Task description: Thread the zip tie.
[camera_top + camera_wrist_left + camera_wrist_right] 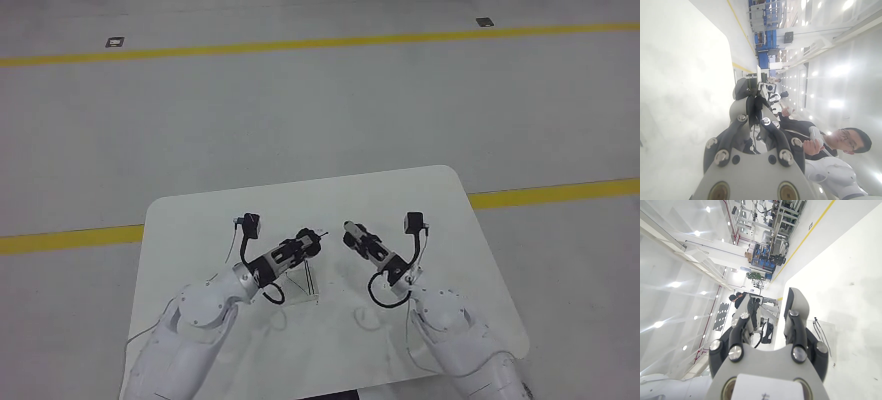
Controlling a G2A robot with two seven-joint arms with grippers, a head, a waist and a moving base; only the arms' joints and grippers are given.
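Note:
My left gripper (pixel 312 240) hovers over the middle of the white table (pixel 420 200). Its fingers are close together on a thin black zip tie (pixel 321 235), whose end sticks out past the tips. In the left wrist view the gripper (pixel 750 93) has something dark pinched between its pads. Facing it a short way off, my right gripper (pixel 348 230) is open with nothing between its fingers (pixel 795 302). Spare black zip ties (pixel 819 330) lie on a clear sheet (pixel 300 287) on the table below my left gripper.
The table's rounded far corner (pixel 455 180) and right edge are close to the right arm. Bare tabletop lies beyond both grippers and off to the left. Grey floor with yellow lines (pixel 300 45) surrounds the table.

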